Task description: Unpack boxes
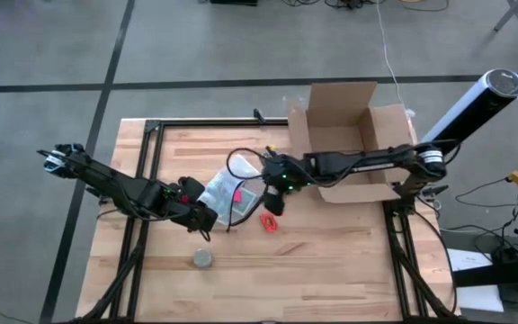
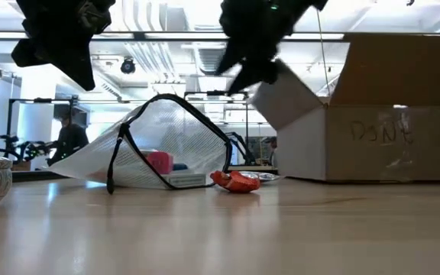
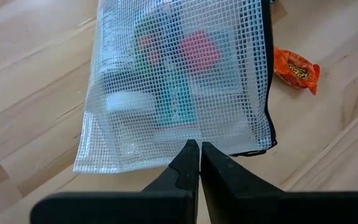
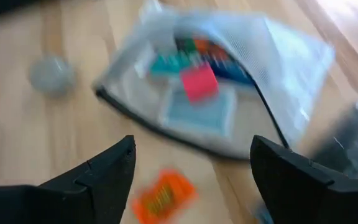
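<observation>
While open-flapped, box [image 1: 353,139] near table edge [image 1: 394,207]

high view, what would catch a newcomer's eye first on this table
The open brown corrugated cardboard box at the table's far right edge draws the eye first, being the largest thing there. Near the table's middle lies a translucent white mesh zip pouch with colourful items inside, and a small orange candy wrapper beside it. The right hand hangs open over the wrapper; the left hand sits shut at the pouch's near edge.

A mesh pouch [image 2: 166,145] lies on the worktop [image 2: 220,229], an orange wrapper [image 2: 237,181] just beside it, the open cardboard box [image 2: 380,130] farther right.
</observation>
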